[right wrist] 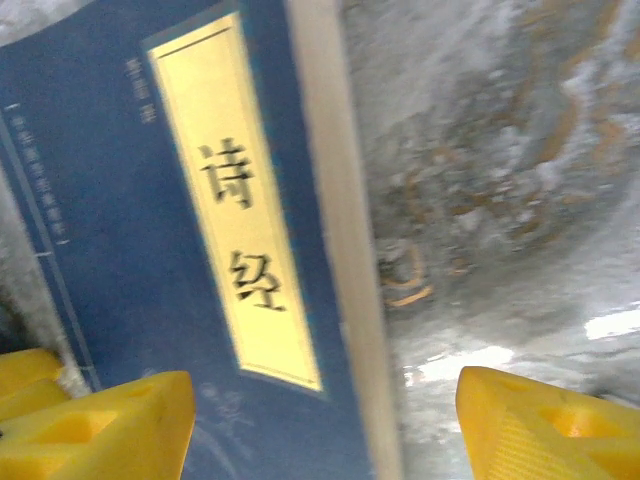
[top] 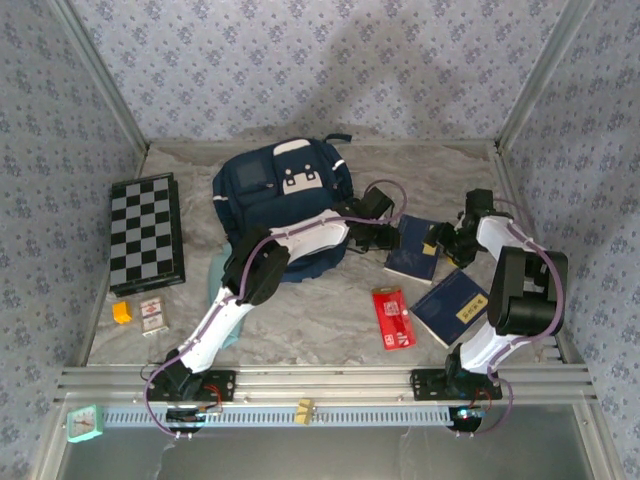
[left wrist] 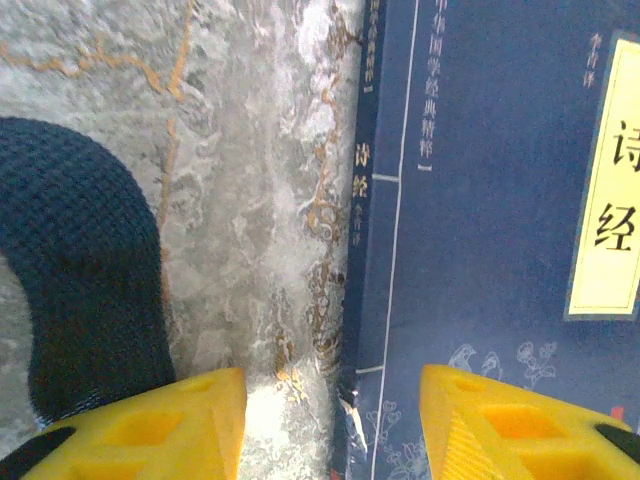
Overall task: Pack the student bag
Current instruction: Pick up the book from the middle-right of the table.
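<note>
The student bag (top: 275,190) lies on the surface (top: 330,320) just left of the navy book (top: 412,262), whose bag-side edge the left pincer (top: 380,238) straddles released, the right pincer (top: 442,243) likewise released over its opposite edge.

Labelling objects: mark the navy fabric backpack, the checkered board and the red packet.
Navy blue fabric backpack (top: 262,188), top view, front pocket.
Black-and-grey checkered board (top: 146,232), top view, centre squares.
Flat red packet (top: 393,318), top view, its middle.
</note>
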